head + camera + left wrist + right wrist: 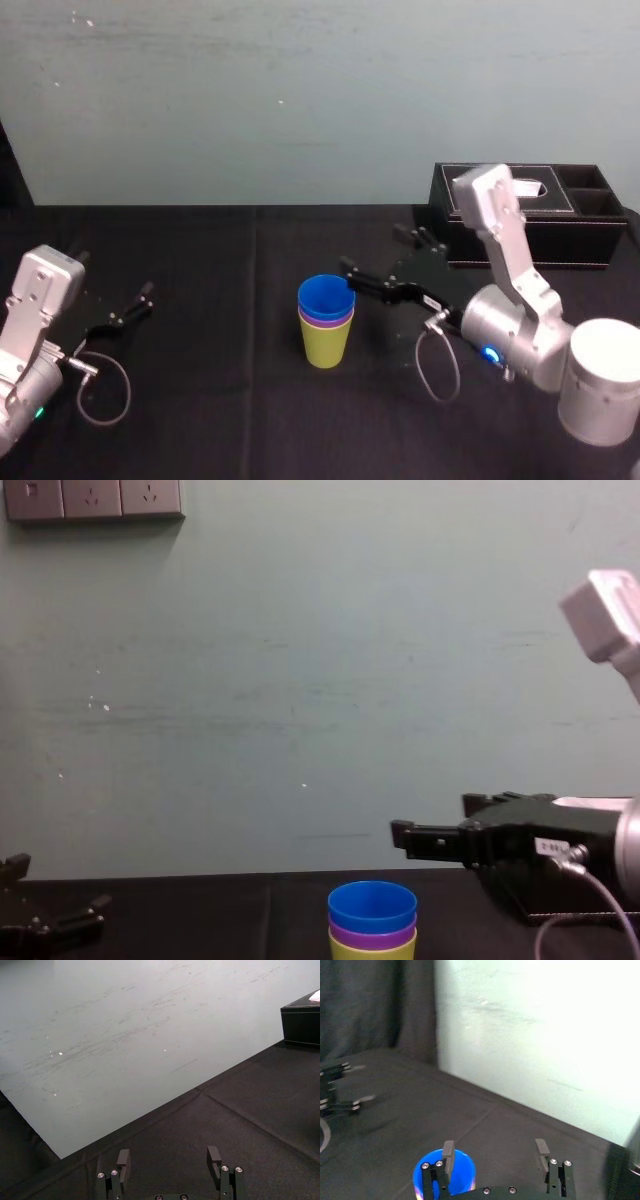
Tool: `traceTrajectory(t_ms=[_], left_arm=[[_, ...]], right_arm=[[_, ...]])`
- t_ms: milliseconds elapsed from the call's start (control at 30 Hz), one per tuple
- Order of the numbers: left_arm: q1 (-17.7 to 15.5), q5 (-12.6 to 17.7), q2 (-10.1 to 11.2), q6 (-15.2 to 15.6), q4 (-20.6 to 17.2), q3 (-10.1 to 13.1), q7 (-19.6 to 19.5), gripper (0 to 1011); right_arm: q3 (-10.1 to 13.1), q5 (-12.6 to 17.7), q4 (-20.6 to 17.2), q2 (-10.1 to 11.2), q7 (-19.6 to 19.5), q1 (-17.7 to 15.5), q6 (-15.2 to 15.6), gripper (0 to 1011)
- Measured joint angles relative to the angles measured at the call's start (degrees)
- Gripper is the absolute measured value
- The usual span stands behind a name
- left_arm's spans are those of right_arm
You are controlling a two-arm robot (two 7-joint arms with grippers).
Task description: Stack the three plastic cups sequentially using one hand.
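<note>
The three plastic cups stand nested in one stack at the middle of the black table: the blue cup (326, 294) on top, the purple cup's rim (327, 319) under it, the yellow-green cup (326, 343) at the bottom. My right gripper (378, 255) hovers just right of the stack a little above rim height, open and holding nothing. In the right wrist view the blue cup (462, 1172) lies beside one finger (448, 1153), outside the gap. In the chest view the stack (372, 908) sits below the right gripper (435, 820). My left gripper (135, 305) rests far left, open and empty (169, 1157).
A black tissue box (530, 215) stands at the back right behind the right arm, and its corner (302, 1022) shows in the left wrist view. Black cloth covers the table up to a pale wall. A cable loop (105, 390) lies by the left arm.
</note>
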Motion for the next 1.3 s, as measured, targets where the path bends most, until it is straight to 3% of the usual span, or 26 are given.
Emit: traceTrajectory(t_ms=[200, 633, 933, 1300], left_arm=[[0.0, 0.0, 0.0, 0.0, 0.0, 0.0, 0.0, 1000], [0.0, 0.0, 0.0, 0.0, 0.0, 0.0, 0.0, 1000], [0.0, 0.0, 0.0, 0.0, 0.0, 0.0, 0.0, 1000], [0.0, 0.0, 0.0, 0.0, 0.0, 0.0, 0.0, 1000]], right_arm=[[1.8, -3.3, -0.2, -2.0, -5.9, -4.3, -5.6, 1003], [4.4, -8.1, 0.8, -6.5, -14.8, -9.2, -10.8, 1003], [5.5, -9.8, 1.3, -8.1, -16.9, -10.5, -7.0, 1003], [6.6, -8.9, 1.9, -9.1, -13.8, -11.0, -2.0, 1003]])
